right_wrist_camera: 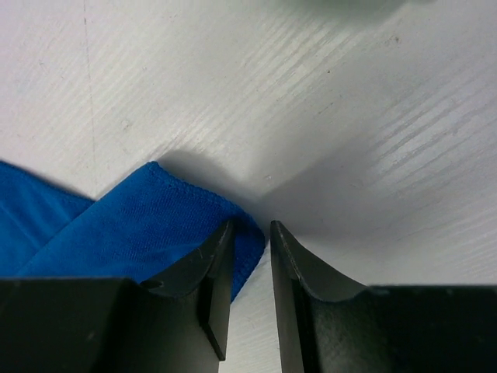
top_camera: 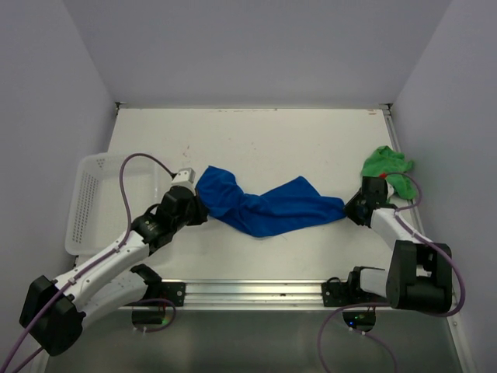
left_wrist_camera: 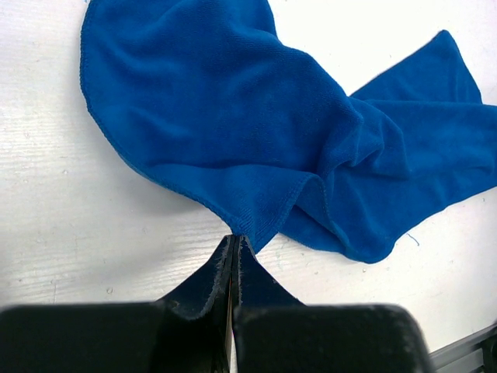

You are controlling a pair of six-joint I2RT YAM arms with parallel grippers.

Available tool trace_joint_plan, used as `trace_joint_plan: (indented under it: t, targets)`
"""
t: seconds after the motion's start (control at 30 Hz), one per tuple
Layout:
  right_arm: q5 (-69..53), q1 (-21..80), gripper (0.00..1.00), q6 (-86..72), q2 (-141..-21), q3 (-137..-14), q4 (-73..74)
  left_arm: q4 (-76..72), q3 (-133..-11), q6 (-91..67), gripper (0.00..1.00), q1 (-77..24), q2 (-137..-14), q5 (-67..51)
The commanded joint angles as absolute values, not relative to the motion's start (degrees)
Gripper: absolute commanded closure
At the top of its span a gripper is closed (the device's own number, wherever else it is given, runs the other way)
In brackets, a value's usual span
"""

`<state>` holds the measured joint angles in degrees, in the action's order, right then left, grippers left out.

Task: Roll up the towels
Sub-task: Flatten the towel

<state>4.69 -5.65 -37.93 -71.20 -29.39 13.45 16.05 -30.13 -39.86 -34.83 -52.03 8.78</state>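
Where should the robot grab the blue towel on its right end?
Best bet: the blue towel's pointed right corner, lying flat on the white table with its hemmed tip sticking out. Come from the right, low over the table, so the right gripper closes across that thin tip. The left gripper pinches the hem at the other end.

open table behind blue towel, basket left

The right end of the royal blue cloth towel passes behind a finger of the right gripper, hidden there. That arm covers part of the bright green cloth towel.
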Motion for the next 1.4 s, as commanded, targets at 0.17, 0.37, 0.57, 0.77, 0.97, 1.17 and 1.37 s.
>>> trace_joint_plan:
  t: [0.17, 0.37, 0.57, 0.77, 0.97, 1.17, 1.37]
  targets:
    - [4.04, -5.89, 0.99, -37.88, -71.9, -29.97, 11.51, 16.87, -29.88, -40.61, 1.0, -34.54, -50.63, 10.19]
    - [4.57, -5.89, 1.0, -37.18, -68.03, -30.93, 15.37, 17.84, -29.71, -41.13, 1.0, -34.45, -50.36, 10.81]
    - [5.62, -5.89, 1.0, -36.12, -61.27, -33.13, 21.17, 20.73, -30.05, -42.36, 1.0, -34.54, -48.17, 12.92]
    - [5.27, -5.89, 1.0, -36.47, -55.47, -38.39, 27.67, 21.61, -35.66, -41.13, 1.0, -34.54, -49.12, 19.22]
    - [5.8, -5.89, 1.0, -37.7, -56.94, -47.87, 32.16, 21.53, -51.72, -37.27, 1.0, -31.38, -59.75, 18.03]
    - [5.28, -5.98, 1.0, -40.86, -64.06, -60.87, 33.66, 20.91, -67.89, -34.98, 1.0, -19.44, -71.18, 5.9]
    - [4.75, -6.15, 1.0, -44.29, -74.96, -76.16, 34.97, 23.37, -85.91, -34.8, 1.0, -8.8, -82.95, -2.8]
